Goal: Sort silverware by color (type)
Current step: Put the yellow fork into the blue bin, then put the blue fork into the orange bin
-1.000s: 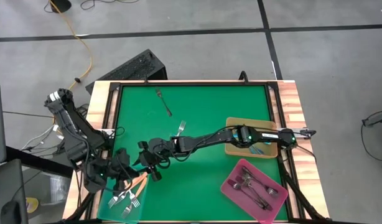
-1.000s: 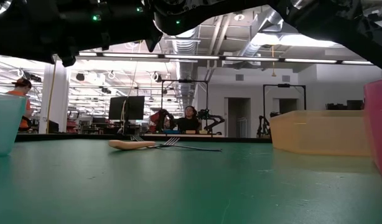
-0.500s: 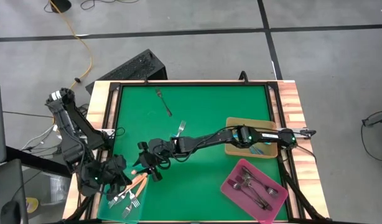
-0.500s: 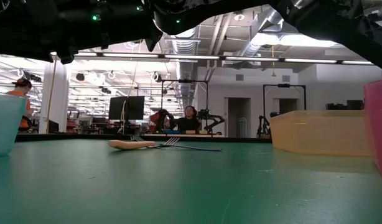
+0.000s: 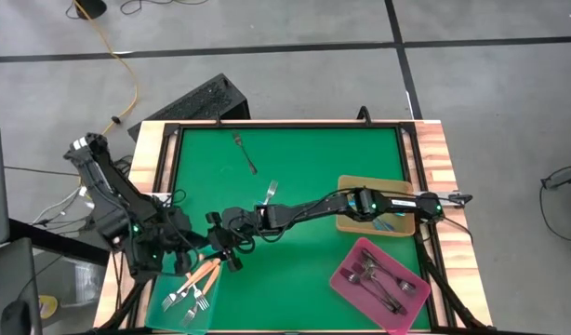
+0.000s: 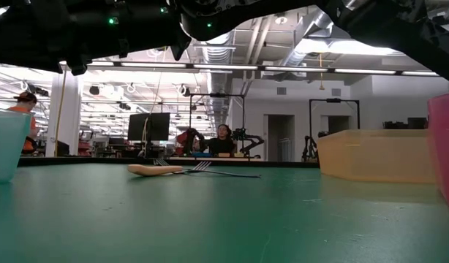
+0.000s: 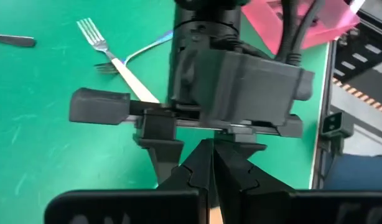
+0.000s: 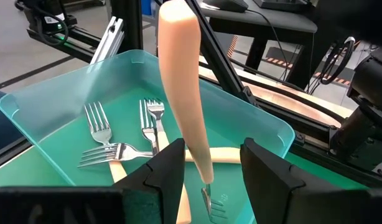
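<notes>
High view, teal tray (image 5: 170, 314), right claw (image 5: 220, 253) overhead

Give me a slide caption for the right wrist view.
Right gripper is part open around a cream-handled fork over the teal tray of matching forks.

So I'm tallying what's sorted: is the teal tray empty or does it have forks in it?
Not empty: the teal tray holds several cream-handled forks lying flat, seen past the right claw.
</notes>
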Robot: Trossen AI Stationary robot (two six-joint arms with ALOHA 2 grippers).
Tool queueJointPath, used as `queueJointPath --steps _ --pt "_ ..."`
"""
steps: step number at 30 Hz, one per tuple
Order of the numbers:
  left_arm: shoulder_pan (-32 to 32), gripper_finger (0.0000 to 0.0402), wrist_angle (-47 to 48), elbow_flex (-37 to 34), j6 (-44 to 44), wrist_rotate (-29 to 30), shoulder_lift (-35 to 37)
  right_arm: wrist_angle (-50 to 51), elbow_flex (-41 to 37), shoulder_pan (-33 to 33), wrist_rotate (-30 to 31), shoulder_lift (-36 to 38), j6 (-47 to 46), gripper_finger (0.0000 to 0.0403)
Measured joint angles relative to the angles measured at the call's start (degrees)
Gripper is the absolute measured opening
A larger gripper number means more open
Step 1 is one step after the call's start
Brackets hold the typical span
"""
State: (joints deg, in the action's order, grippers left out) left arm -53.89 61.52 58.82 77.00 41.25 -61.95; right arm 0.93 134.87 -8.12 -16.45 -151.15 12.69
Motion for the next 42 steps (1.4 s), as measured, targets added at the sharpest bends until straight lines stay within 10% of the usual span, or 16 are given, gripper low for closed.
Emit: queueJointPath --steps 42 --pt "-2.7 0.0000 -9.6 -0.2 1.2 -19.3 -4.8 0.0 0.0 -0.4 -0.1 0.0 1.5 0.0175"
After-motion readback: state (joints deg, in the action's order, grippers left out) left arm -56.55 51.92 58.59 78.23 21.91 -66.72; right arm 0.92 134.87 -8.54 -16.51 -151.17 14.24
